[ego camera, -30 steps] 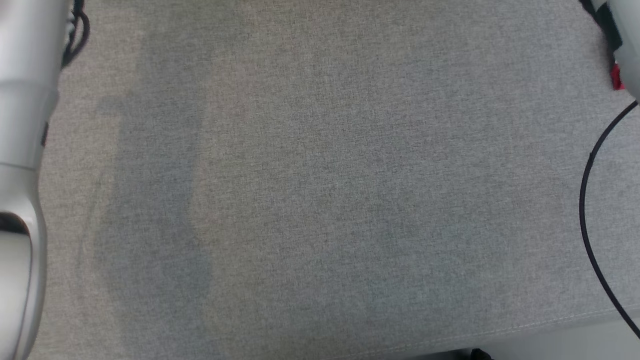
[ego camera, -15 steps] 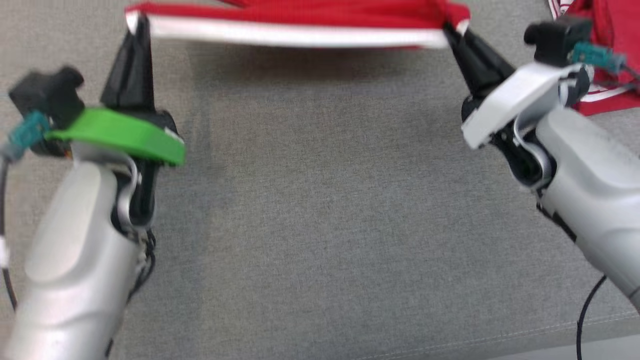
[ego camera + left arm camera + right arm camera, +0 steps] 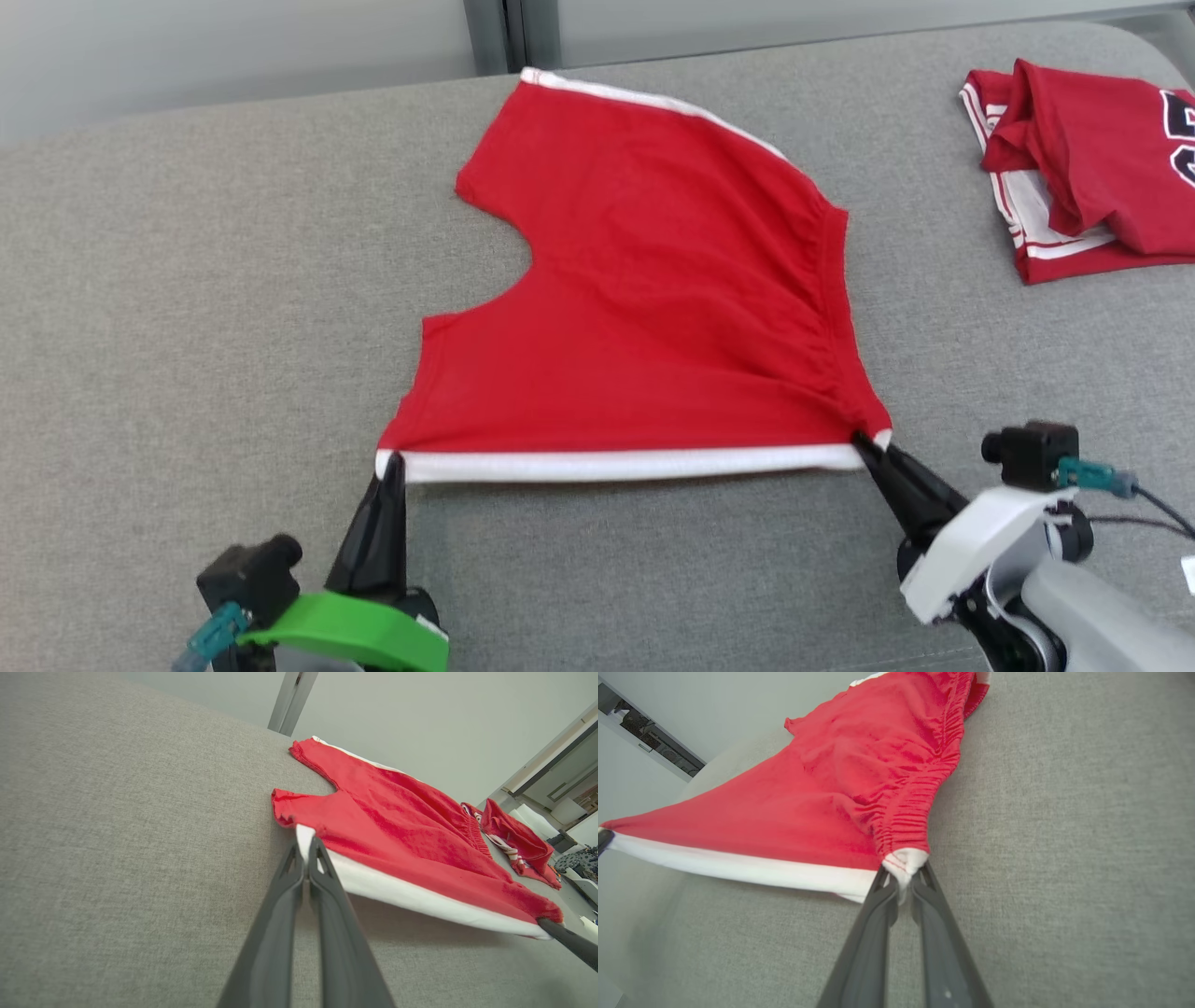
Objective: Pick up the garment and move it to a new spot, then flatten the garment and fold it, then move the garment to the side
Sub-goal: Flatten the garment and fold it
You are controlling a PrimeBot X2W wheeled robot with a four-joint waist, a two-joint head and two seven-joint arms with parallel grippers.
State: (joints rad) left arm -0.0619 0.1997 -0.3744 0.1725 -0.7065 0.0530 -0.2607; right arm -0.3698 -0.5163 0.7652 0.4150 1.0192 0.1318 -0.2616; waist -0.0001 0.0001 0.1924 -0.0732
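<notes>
The garment (image 3: 644, 308), a pair of red shorts with a white band along one side, is spread across the middle of the grey fabric-covered worktop (image 3: 187, 280). Its far portion is laid on the surface, while its near edge, formed by the white band (image 3: 616, 464), is held stretched in a straight line between the two grippers and raised slightly off the worktop, as is indicated by the shadow beneath it in the left wrist view. The left gripper (image 3: 390, 462) is positioned at the near left corner; its fingers are pressed together on the end of the white band (image 3: 306, 842). The right gripper (image 3: 864, 446) is positioned at the near right corner, where the gathered elastic waistband is met by the band; its fingers are clamped on that bunched white corner (image 3: 903, 875). A second red garment (image 3: 1102, 168), trimmed in white and marked with dark print, is seen folded loosely at the far right of the worktop, well apart from the shorts.
</notes>
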